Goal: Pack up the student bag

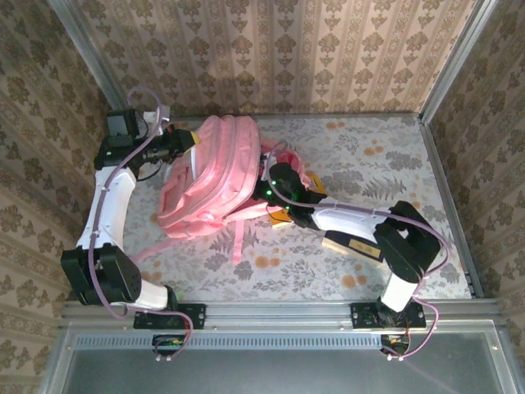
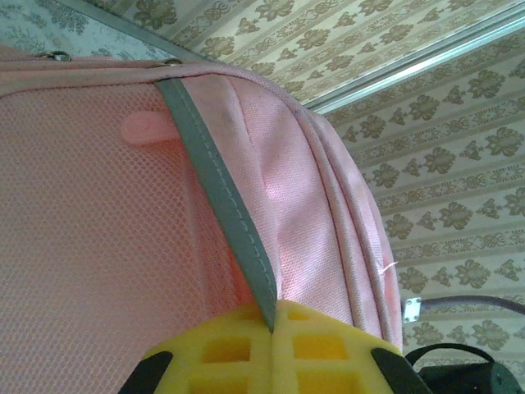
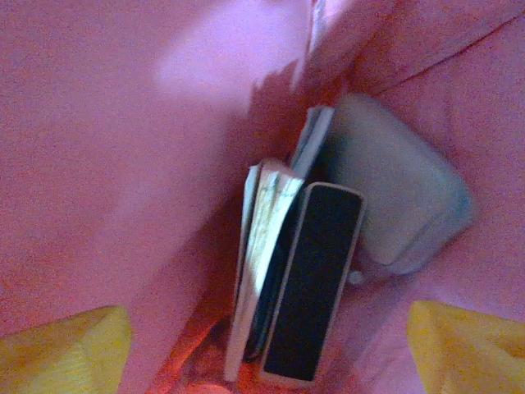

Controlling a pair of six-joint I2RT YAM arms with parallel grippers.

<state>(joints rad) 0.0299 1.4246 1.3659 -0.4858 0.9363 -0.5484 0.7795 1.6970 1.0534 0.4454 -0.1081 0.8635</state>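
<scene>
At the left gripper (image 2: 272, 349): yellow fingers (image 2: 221, 353) are pressing together, clenching the grey strip (image 2: 221, 213) that is running up the bag (image 2: 98, 246).
Just beyond the left fingers: pink mesh is stretching away on one side of the strip and plain pink weave on the other. A pink tab (image 2: 148, 129) is sticking out beside the strip, farther from the fingertips.
Past the bag from the left gripper: a patterned wall (image 2: 443, 164) is showing.
Right gripper (image 3: 262, 357): it is sitting inside the bag with its fingers (image 3: 61, 353) standing wide apart, grasping nothing. Pink lining is closing in around them.
Straight ahead of the right fingers: a black slab (image 3: 316, 279) with a pale rim is standing on edge, apart from both fingertips.
Left of the slab: a book (image 3: 267, 238) is leaning against it, pale pages facing the gripper.
Behind the slab, to the right: a grey case (image 3: 402, 197) is resting against the lining.
Bag as a whole: it is held upright on the floral table (image 1: 385, 164) between the two grippers, the left one biting its far edge and the right one reaching into its mouth.
Under the right forearm: a dark blue book with a tan label (image 1: 353, 245) is lying on the table, apart from the bag.
</scene>
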